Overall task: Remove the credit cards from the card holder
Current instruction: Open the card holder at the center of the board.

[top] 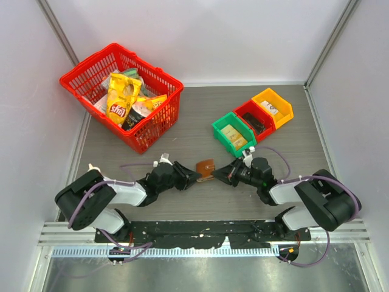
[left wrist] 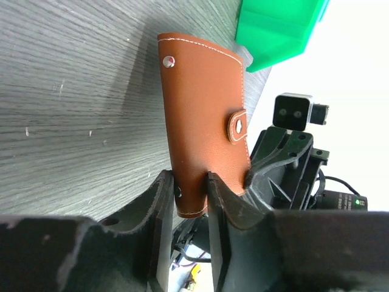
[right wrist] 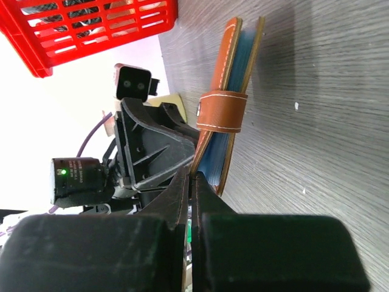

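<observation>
Held above table [top: 200, 121], card holder [top: 206, 168], long axis left-right

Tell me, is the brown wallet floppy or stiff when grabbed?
Probably fairly stiff: the card holder sticks out from the left gripper with only a slight curve. Likely light, since a pinch at one edge holds it. Its tab wraps both panels, so it probably won't flop open.
</observation>
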